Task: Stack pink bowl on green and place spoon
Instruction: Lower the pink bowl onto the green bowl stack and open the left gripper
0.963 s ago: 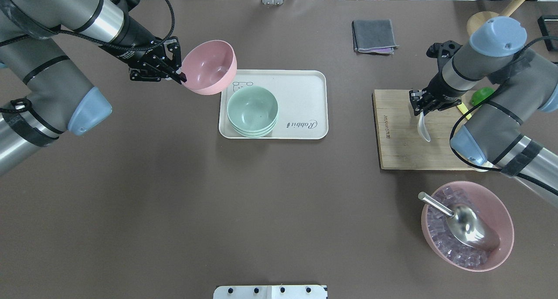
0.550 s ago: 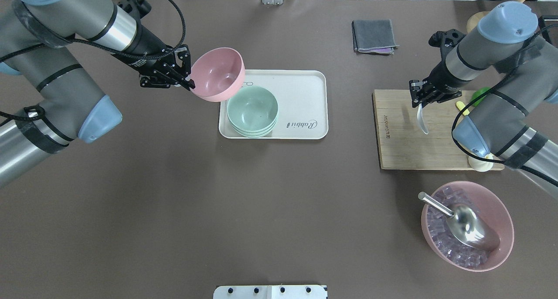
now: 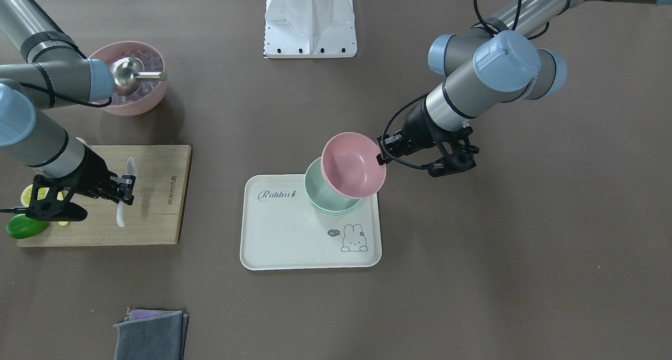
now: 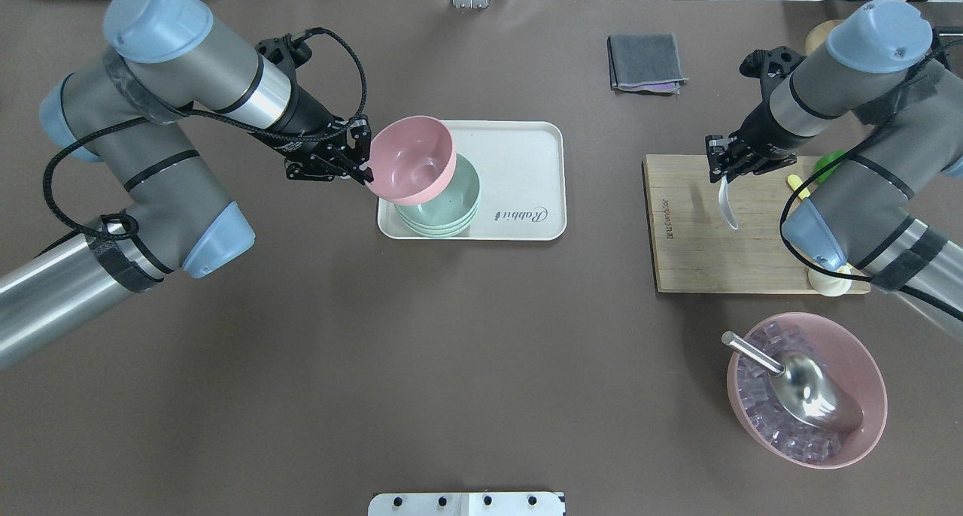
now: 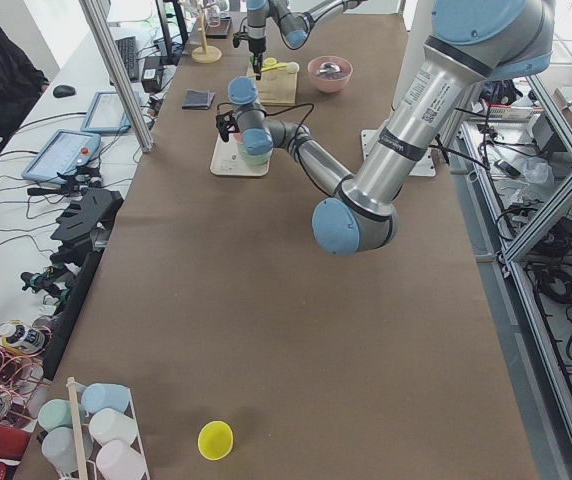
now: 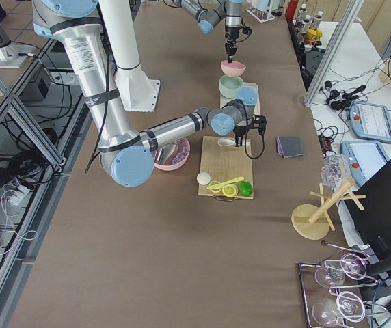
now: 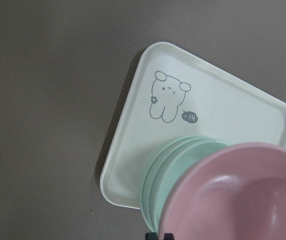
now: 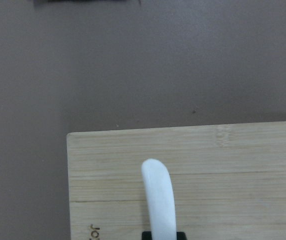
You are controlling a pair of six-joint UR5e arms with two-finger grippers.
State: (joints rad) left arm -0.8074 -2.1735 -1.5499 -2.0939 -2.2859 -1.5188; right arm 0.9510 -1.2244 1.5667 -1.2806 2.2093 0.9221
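Observation:
My left gripper (image 4: pixel 363 171) is shut on the rim of the pink bowl (image 4: pixel 411 160) and holds it tilted in the air, partly over the stacked green bowls (image 4: pixel 451 207) on the white rabbit tray (image 4: pixel 527 155). The left wrist view shows the pink bowl (image 7: pixel 243 195) over the green bowls (image 7: pixel 173 165). My right gripper (image 4: pixel 720 171) is shut on the white spoon (image 4: pixel 727 207), which hangs above the wooden board (image 4: pixel 700 253). The spoon (image 8: pixel 158 195) shows in the right wrist view too.
A pink bowl of ice cubes with a metal scoop (image 4: pixel 805 396) stands at the front right. A grey cloth (image 4: pixel 645 62) lies at the back. A green lime, cut lemon and a yellow utensil (image 3: pixel 26 223) lie at the board's outer edge.
My left gripper has carried the pink bowl right and forward, from beside the tray to over the green bowls. My right gripper lifted the spoon slightly and has since held about still.

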